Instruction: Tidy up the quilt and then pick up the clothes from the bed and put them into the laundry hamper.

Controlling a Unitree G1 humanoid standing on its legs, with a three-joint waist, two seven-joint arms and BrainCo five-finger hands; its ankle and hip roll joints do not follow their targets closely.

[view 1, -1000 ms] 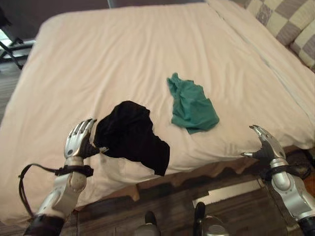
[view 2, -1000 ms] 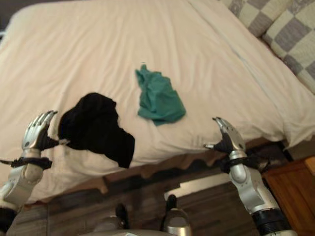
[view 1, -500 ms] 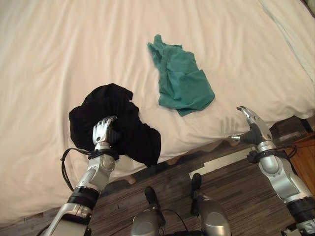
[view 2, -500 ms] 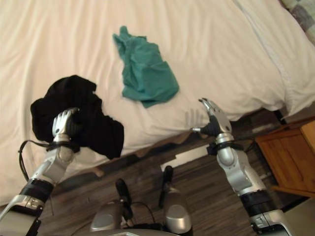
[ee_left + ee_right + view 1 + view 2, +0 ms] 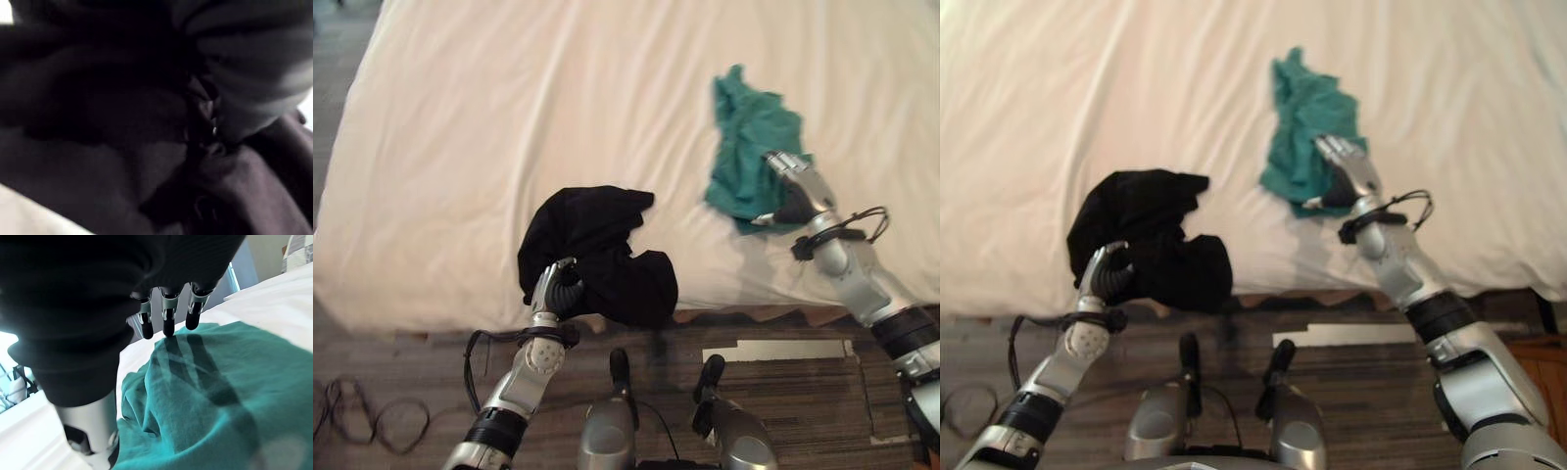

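Black garment [image 5: 597, 250] sits bunched at the bed's [image 5: 489, 127] near edge, left robot hand [image 5: 556, 291] curled into it and gripping; part already hangs over the edge. Teal garment [image 5: 749, 147] lies further onto the bed, to the right of the black one; right robot hand [image 5: 793, 191] hovers over it, fingers [image 5: 168, 318] straight and relaxed, holding nothing. For a good grab: lower onto the thickest fold, close on a full bunch, lift clear of the quilt. Hamper not visible. Plenty of bare bed around both garments; floor [image 5: 401, 392] below the edge looks free.
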